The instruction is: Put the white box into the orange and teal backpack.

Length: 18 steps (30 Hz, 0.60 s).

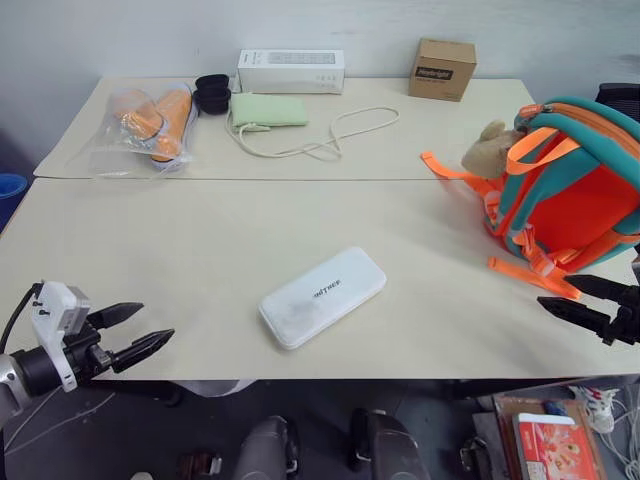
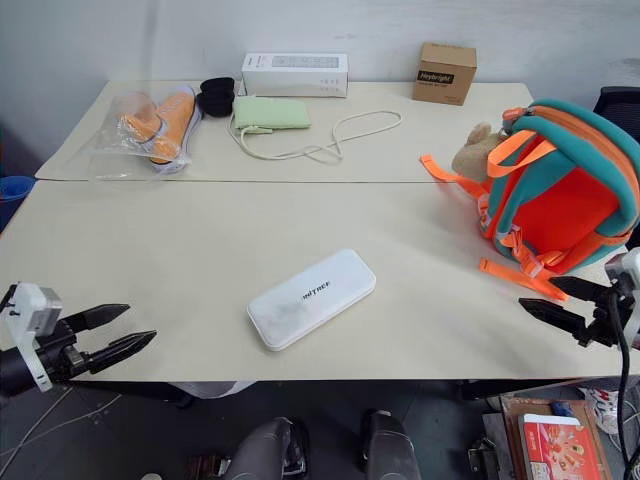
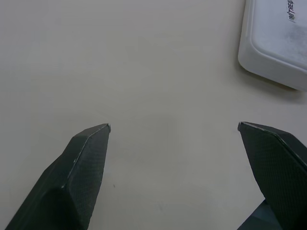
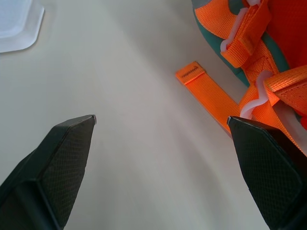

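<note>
The white box (image 1: 322,296) lies flat near the table's front middle, its dark lettering facing up. At the right edge stands the orange and teal backpack (image 1: 570,185), a beige plush toy (image 1: 487,148) hanging on its left side and orange straps trailing onto the table. My left gripper (image 1: 143,332) hovers open over the front left corner, well left of the box; the box corner (image 3: 276,45) shows in the left wrist view. Open too, my right gripper (image 1: 558,293) sits at the front right, just below the backpack's straps (image 4: 206,88).
Along the back of the table (image 1: 200,240) lie a plastic bag with orange items (image 1: 150,125), black cups (image 1: 212,93), a green pouch with a cord (image 1: 268,110), a long white carton (image 1: 291,71) and a small brown cardboard box (image 1: 442,68).
</note>
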Each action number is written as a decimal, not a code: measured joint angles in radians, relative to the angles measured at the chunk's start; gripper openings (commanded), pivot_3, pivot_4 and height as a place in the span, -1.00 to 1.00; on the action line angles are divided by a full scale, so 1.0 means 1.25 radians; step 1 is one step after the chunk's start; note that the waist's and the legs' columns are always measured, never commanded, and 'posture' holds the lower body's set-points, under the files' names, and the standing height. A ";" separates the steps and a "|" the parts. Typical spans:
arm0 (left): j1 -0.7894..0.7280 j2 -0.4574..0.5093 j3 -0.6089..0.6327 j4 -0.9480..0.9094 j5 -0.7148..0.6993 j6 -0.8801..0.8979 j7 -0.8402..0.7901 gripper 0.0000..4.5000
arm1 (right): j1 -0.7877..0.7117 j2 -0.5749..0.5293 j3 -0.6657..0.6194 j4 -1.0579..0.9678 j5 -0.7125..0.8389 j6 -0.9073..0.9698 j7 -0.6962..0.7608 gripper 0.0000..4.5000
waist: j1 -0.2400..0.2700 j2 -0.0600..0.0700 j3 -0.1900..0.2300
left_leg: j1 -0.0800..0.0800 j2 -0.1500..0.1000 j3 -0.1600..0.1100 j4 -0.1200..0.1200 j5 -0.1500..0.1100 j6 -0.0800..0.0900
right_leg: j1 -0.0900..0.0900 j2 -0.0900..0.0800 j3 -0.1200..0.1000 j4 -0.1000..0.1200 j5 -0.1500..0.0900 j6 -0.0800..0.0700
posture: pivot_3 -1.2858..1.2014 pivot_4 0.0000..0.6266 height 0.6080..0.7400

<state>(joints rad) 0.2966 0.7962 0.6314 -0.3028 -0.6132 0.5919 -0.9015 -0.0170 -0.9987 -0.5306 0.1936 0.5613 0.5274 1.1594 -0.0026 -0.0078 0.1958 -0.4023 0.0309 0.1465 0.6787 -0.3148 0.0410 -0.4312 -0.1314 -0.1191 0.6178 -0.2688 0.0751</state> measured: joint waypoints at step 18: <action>0.017 -0.005 -0.035 -0.004 0.022 -0.015 0.008 0.91 | -0.010 0.008 0.035 -0.120 -0.003 0.034 -0.065 0.92 | 0.000 0.001 0.000 | 0.000 0.000 0.000 -0.002 0.000 0.000 | -0.001 0.000 0.000 0.000 0.000 0.000 | 0.03 -0.52 1.00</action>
<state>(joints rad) 0.3180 0.7895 0.5879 -0.3084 -0.5852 0.5735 -0.8919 -0.0290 -0.9888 -0.4868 0.0433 0.5572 0.5701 1.0778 -0.0028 -0.0071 0.1962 -0.4025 0.0306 0.1471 0.6757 -0.3146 0.0404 -0.4330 -0.1313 -0.1185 0.6172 -0.2689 0.0749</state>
